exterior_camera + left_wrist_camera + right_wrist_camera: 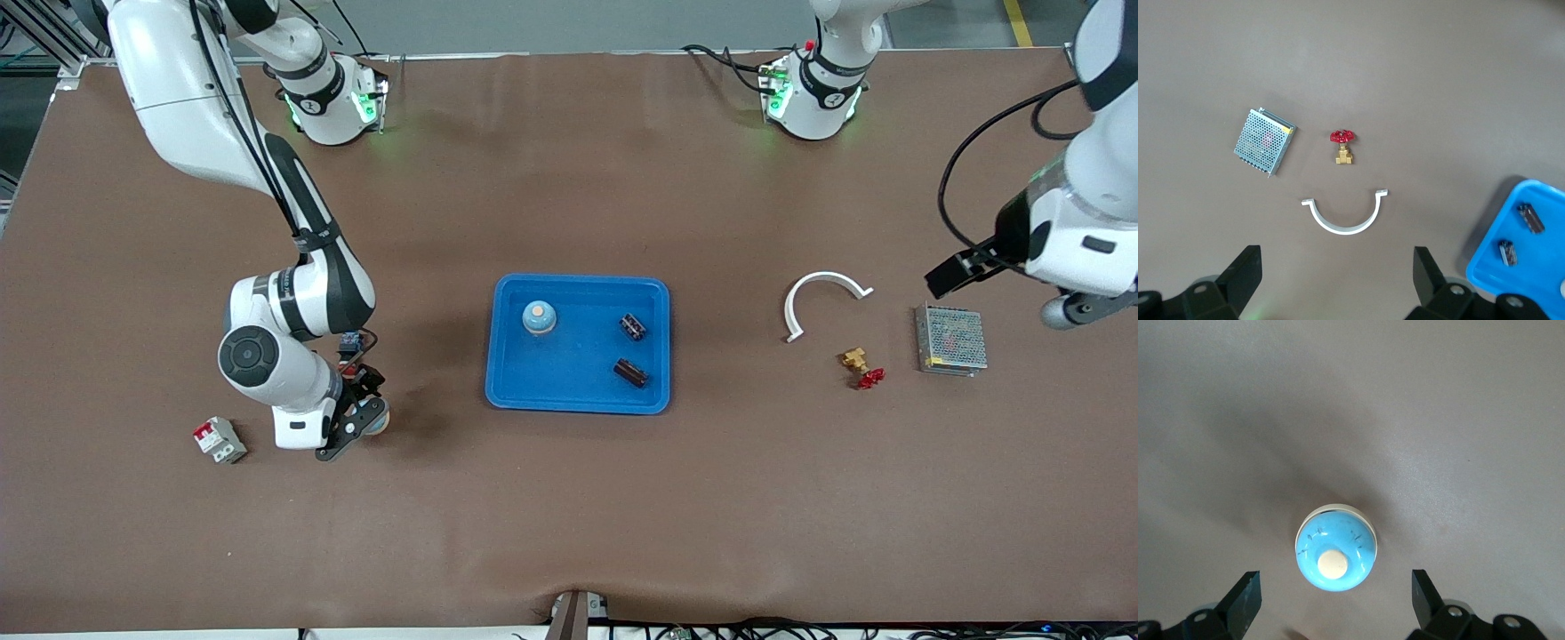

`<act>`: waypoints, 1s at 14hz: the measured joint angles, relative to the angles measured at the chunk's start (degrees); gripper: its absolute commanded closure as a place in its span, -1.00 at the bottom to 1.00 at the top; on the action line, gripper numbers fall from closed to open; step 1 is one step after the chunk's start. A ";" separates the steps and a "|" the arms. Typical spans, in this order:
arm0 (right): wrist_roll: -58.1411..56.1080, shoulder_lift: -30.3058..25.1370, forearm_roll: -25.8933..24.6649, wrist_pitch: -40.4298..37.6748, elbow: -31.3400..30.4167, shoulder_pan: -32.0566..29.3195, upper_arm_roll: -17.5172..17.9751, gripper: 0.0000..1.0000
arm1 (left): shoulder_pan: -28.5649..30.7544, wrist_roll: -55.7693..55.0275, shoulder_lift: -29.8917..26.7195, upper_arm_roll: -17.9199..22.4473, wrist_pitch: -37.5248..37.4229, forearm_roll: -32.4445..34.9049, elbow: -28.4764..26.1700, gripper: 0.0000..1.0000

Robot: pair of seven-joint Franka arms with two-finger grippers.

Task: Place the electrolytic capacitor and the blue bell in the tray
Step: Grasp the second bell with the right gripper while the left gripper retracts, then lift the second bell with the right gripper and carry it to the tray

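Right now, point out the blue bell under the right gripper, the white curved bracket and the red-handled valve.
blue bell (1335,555): right wrist view, on its blue dome.
white curved bracket (1343,227): left wrist view, middle of the arc.
red-handled valve (1343,137): left wrist view, on the red handwheel.

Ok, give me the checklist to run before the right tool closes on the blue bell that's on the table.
1. Right tool open: ok, a finger on either side of the blue bell.
2. Bell upright, button on top: ok.
3. Bell centred between the fingers: ok in the right wrist view.
4. Tool low enough to grip: cannot tell.
5. Room in the tray: ok; a second bell and two capacitors lie in it, with bare floor left.
6. Left tool out of the way: ok, it waits open over the table at the left arm's end.
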 measured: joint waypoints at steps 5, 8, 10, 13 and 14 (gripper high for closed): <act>0.00 0.73 0.00 1.41 -0.52 0.08 0.09 -1.00 | -6.93 11.11 -3.83 11.42 -2.63 -2.52 -1.09 -1.00; 0.00 1.66 0.01 2.69 -0.56 0.29 0.19 -1.00 | -10.92 17.54 -6.19 18.78 -3.02 -5.23 -3.29 -1.00; 0.00 2.12 0.01 3.47 -0.65 0.36 0.20 -1.00 | -10.96 20.10 -7.72 20.44 -3.02 -6.11 -4.89 -1.00; 0.00 2.67 0.01 4.43 -0.71 0.36 0.20 -1.00 | -12.28 20.61 -9.71 20.68 -3.02 -6.23 -7.05 -1.00; 0.00 2.82 0.01 4.89 -0.86 0.36 0.20 -1.00 | -12.93 20.61 -10.27 20.84 -3.02 -6.23 -7.76 -1.00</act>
